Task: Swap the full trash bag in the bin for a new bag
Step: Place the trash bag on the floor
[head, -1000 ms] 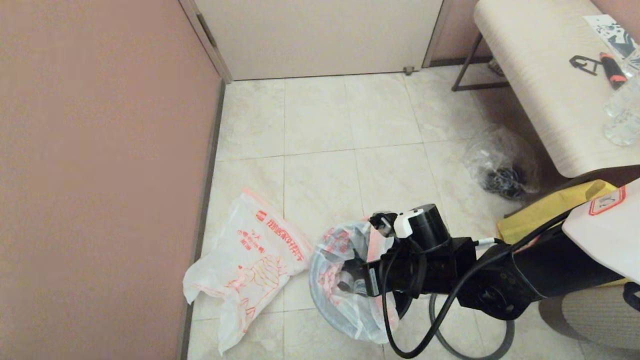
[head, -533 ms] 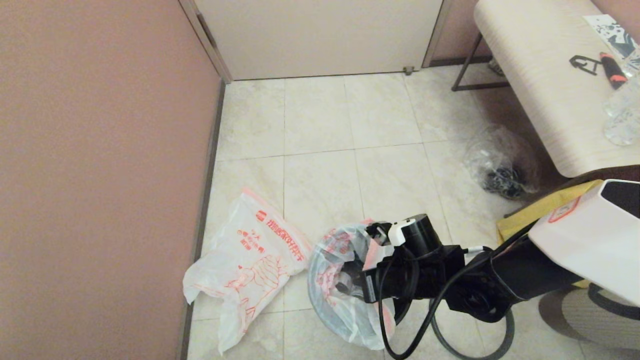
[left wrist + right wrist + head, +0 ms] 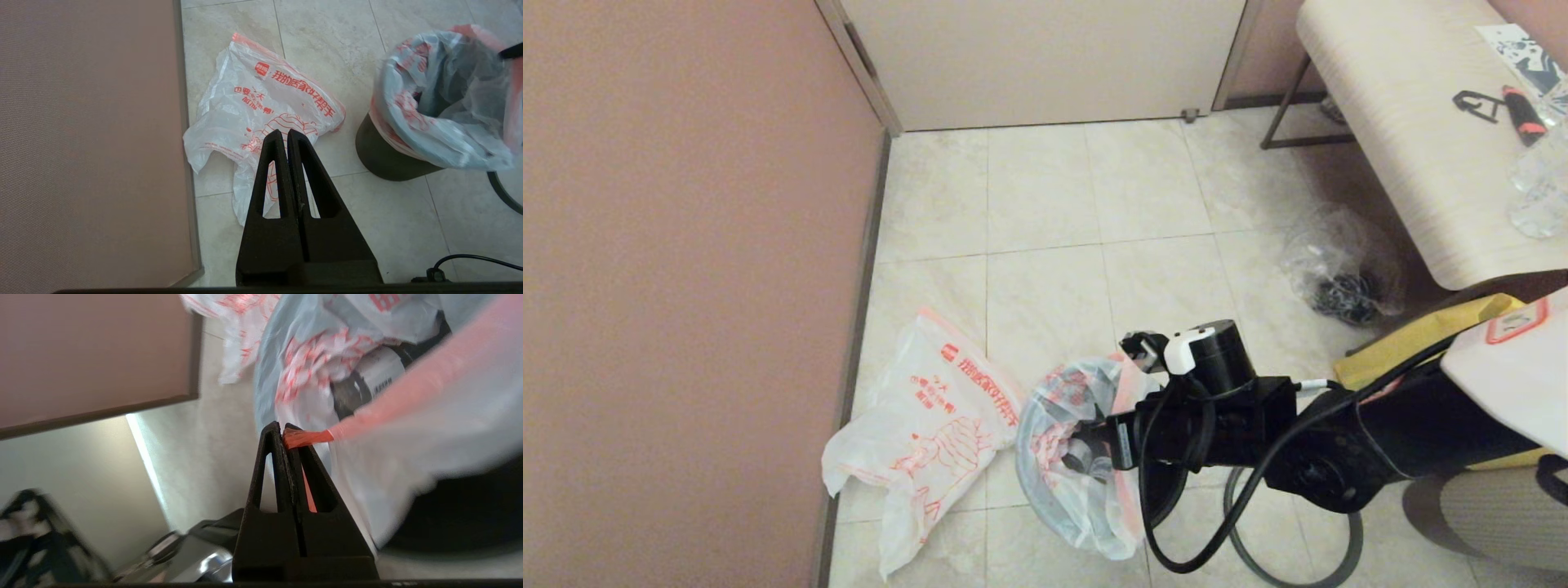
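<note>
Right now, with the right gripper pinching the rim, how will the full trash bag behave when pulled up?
Likely floppy: the full trash bag is thin, crinkled film draped over the bin. The right gripper is shut on a bunched orange strip, so the rim may stretch before the contents lift. A can-like item inside suggests some weight, and the small bin could tip or lift along.

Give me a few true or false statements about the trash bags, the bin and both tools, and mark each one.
1. The right tool is shut on the full trash bag's orange-red rim. True.
2. The new bag lies flat on the floor beside the bin. True.
3. The left tool grips the new bag. False: it is shut above it, holding nothing.
4. The full trash bag lies on the floor outside the bin. False: it lines the bin.
</note>
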Robot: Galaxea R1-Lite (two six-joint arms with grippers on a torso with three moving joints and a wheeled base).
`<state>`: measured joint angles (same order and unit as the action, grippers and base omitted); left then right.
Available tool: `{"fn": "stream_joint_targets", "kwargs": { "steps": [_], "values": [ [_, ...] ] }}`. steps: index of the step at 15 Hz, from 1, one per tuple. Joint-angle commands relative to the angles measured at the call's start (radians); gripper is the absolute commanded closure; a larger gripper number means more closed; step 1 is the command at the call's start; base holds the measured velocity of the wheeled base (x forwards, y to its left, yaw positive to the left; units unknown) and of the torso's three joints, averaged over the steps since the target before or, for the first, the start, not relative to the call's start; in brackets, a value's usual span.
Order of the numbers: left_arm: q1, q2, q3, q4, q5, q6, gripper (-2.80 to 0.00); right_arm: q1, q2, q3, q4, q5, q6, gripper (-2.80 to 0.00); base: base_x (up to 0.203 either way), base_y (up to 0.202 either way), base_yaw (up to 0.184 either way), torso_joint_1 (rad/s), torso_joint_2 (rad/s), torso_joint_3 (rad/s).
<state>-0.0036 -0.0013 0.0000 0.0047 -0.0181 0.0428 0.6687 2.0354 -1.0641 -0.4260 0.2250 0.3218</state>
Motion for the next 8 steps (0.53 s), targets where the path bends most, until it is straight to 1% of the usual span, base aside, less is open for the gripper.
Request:
{"fn": "stream_joint_targets", "kwargs": {
  "steps": [1, 3, 6, 8],
  "values": [
    [0.001, 0.001, 0.0, 0.0, 0.0, 0.0, 0.0, -0.005, -0.089, 0.034, 0.0, 0.011, 0.006, 0.0, 0.0, 0.0, 0.0, 0.0, 0.0, 0.0],
    [0.001, 0.001, 0.0, 0.0, 0.0, 0.0, 0.0, -0.013, -0.082, 0.049, 0.001, 0.019, 0.005, 0.0, 0.0, 0.0, 0.0, 0.0, 0.0, 0.0],
    [0.001, 0.001, 0.0, 0.0, 0.0, 0.0, 0.0, -0.039, 0.03, 0.035, -0.005, 0.016, -0.031, 0.0, 0.0, 0.0, 0.0, 0.0, 0.0, 0.0],
    [0.001, 0.0, 0.0, 0.0, 0.0, 0.0, 0.0, -0.042, 0.118, -0.034, -0.009, 0.013, -0.043, 0.0, 0.0, 0.0, 0.0, 0.0, 0.0, 0.0]
  ]
}}
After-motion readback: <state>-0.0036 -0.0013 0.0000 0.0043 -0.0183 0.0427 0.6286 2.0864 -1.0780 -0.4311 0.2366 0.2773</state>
